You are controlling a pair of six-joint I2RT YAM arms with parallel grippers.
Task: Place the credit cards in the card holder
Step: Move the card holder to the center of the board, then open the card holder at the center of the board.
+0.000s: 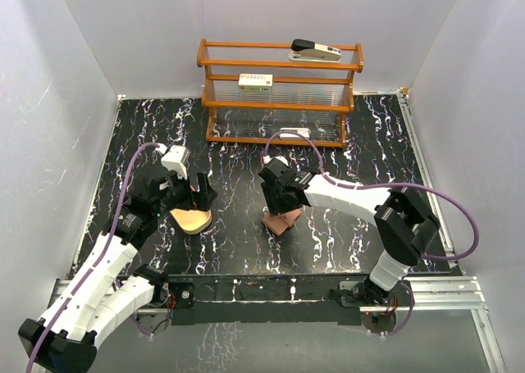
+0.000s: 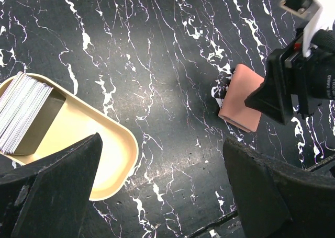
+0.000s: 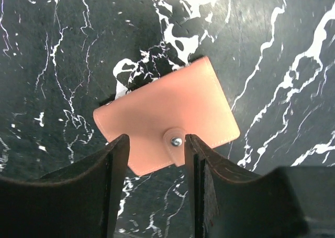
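Position: closed reddish-brown leather card holder (image 3: 167, 120) lay snap-up on black marbled table (image 3: 63, 49) | right gripper (image 3: 156, 144) unclenched, jaws straddling snap tab (image 3: 176, 140), likely to unfasten it | left gripper (image 2: 162, 144) wide, empty, hovered over silvery credit cards (image 2: 21, 110) stacked in tan oval tray (image 2: 118, 154)

Black table (image 1: 238, 246): tray (image 1: 191, 220), card holder (image 1: 284, 223), rack (image 1: 279, 102)

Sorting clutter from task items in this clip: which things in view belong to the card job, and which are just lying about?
Job: credit cards, stacked in the tan tray; card holder, snapped shut.
Lying about: wooden rack, stapler, white box.
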